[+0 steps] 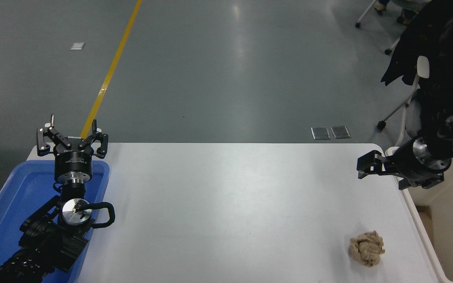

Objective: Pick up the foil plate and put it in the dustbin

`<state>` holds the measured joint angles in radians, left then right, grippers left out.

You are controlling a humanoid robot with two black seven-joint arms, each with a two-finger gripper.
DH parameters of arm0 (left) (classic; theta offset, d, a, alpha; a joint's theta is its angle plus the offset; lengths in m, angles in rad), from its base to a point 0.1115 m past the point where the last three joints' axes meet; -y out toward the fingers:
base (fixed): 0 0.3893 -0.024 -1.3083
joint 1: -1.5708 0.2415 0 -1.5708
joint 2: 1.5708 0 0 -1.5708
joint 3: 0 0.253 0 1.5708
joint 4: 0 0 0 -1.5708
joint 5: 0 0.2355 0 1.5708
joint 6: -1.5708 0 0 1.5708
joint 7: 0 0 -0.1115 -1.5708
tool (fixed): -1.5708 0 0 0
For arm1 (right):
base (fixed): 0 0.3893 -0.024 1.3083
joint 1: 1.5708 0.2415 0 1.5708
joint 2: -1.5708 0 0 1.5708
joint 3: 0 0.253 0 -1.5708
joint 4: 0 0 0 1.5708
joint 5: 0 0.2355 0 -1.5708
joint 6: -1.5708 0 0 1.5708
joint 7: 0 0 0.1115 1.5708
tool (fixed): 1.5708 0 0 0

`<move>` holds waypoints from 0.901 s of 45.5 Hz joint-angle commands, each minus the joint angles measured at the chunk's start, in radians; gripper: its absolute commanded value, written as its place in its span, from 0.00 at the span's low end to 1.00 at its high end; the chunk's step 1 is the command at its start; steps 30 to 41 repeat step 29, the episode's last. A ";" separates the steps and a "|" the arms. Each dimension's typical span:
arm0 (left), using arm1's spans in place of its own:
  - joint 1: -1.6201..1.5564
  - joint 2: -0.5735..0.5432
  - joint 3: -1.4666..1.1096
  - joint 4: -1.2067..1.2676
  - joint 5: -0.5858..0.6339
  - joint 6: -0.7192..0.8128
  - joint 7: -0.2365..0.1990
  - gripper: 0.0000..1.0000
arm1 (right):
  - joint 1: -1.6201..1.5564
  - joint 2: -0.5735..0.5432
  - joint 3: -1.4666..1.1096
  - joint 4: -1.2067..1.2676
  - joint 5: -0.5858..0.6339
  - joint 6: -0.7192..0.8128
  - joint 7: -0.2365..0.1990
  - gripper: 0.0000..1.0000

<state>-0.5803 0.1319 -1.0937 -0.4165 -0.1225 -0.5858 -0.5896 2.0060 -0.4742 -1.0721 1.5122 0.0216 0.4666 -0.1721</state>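
The foil plate does not show in the head view. The dustbin (pixel 418 215), cream-beige, stands off the table's right edge, and only its left rim and part of its inside show. My right gripper (pixel 362 166) comes in from the right edge above the bin's far left corner. It points nearly straight down over the table's right end, open and empty. My left gripper (pixel 71 135) is parked at the lower left, open and pointing away from me.
A crumpled brown paper ball (pixel 367 248) lies on the white table (pixel 230 204) near the front right. A blue tray (pixel 2 204) sits under the left arm. A wheeled chair (pixel 409 98) and a person in dark clothing (pixel 446 78) are at the far right.
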 commanded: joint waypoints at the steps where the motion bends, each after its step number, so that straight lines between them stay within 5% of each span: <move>1: 0.000 0.000 0.000 0.001 0.000 0.000 -0.001 0.99 | 0.165 0.112 -0.014 0.092 0.143 0.061 0.000 1.00; 41: 0.000 0.000 0.000 0.001 -0.002 0.001 -0.002 0.99 | 0.313 0.120 -0.022 0.198 0.109 0.078 0.002 1.00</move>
